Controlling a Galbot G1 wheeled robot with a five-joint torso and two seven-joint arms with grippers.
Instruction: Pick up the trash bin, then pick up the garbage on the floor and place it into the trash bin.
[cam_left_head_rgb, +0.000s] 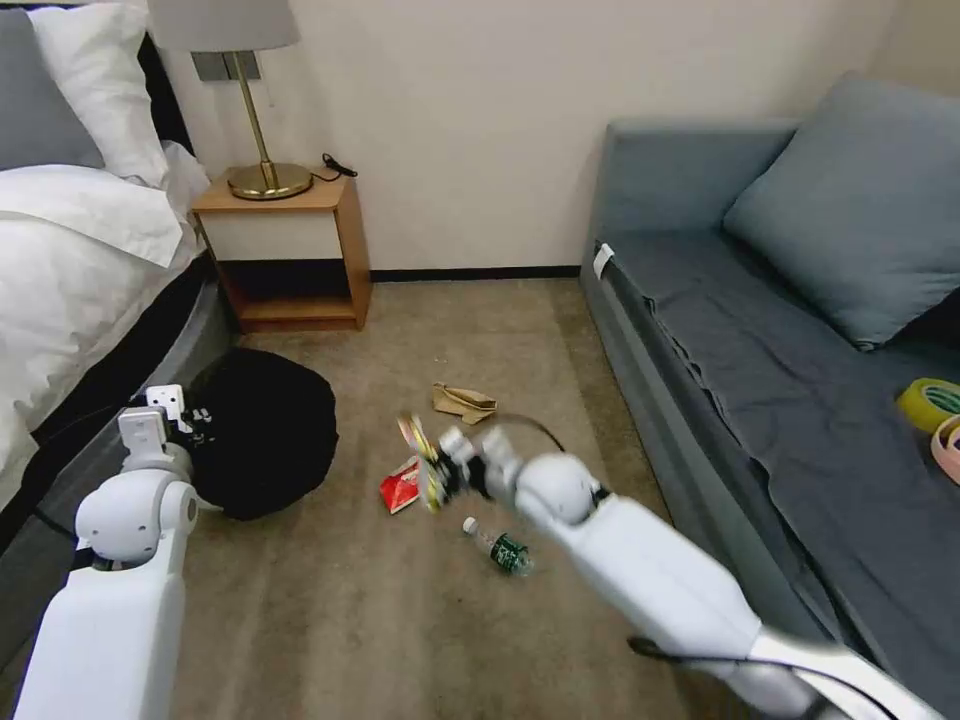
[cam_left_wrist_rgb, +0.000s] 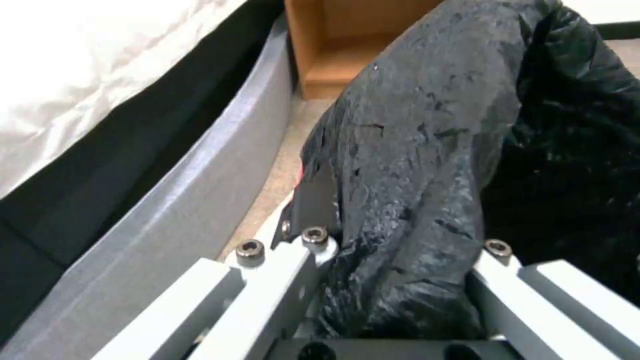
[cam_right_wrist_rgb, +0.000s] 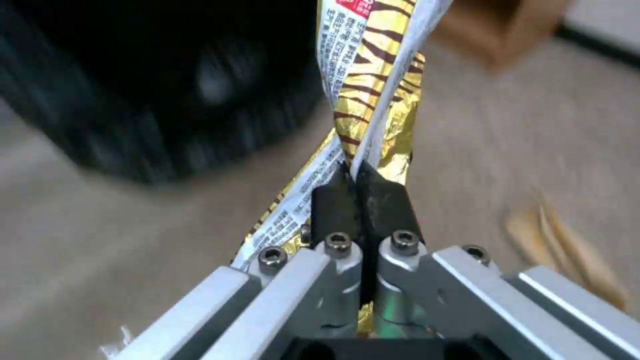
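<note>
A: Head cam?
B: I'm holding the trash bin (cam_left_head_rgb: 262, 430) w/ left pincer (cam_left_head_rgb: 196, 420) by the bed (cam_left_head_rgb: 70, 260); right pincer (cam_left_head_rgb: 446, 470) is lifting the snack wrapper (cam_left_head_rgb: 420, 455) over the floor (cam_left_head_rgb: 330, 600).
A: Wrists?
B: Left's clamping the bin's bag (cam_left_wrist_rgb: 427, 165). Right's pinching fully closed on the wrapper (cam_right_wrist_rgb: 370, 100).

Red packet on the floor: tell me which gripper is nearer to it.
Right. The right gripper, shut on the snack wrapper, hangs just beside the red packet; the left gripper holds the trash bin.
</note>
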